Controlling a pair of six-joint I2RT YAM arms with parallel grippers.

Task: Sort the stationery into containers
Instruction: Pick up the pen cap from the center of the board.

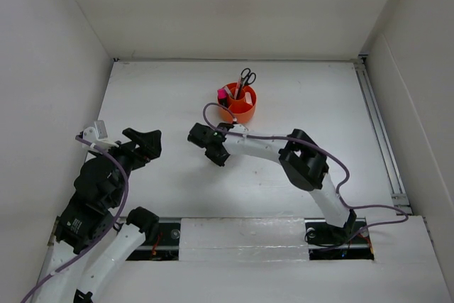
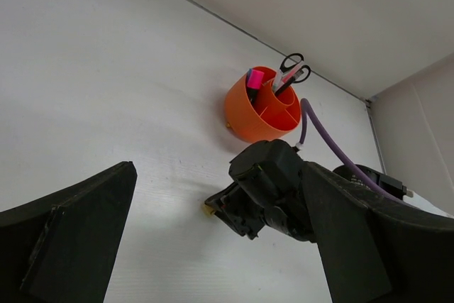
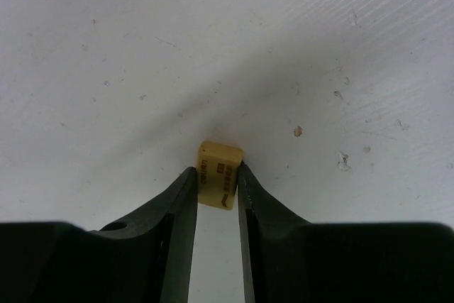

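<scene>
1. My right end effector (image 3: 216, 175) is clamped on a small eraser (image 3: 221, 160), with one black finger pressed against each of its long sides.
2. The eraser is a tan-yellow rectangular block with softly rounded corners and a matte face. Dark print runs in short lines across its top, too small and blurred for me to read.
3. The eraser sits low at the white bench (image 3: 319, 69). I cannot tell whether it rests on the bench or hangs just clear of it.
4. The bench surface is painted white with a fine streaked grain, scattered dark specks and one small brownish spot.
5. My left end effector (image 1: 150, 145) stands with its broad black fingers (image 2: 74, 239) spread wide apart and nothing between them. It is over the left part of the bench, well apart from the eraser.
6. The round orange organiser (image 2: 245, 115) is smooth plastic, divided inside by thin walls. It stands towards the back of the bench, near my right arm.
7. Upright in the organiser are black-handled scissors (image 2: 292, 69), loops upward, and a pink-capped highlighter (image 2: 254, 79).
8. A glossy purple cable (image 2: 333, 147) curves along my right arm beside the organiser.
</scene>
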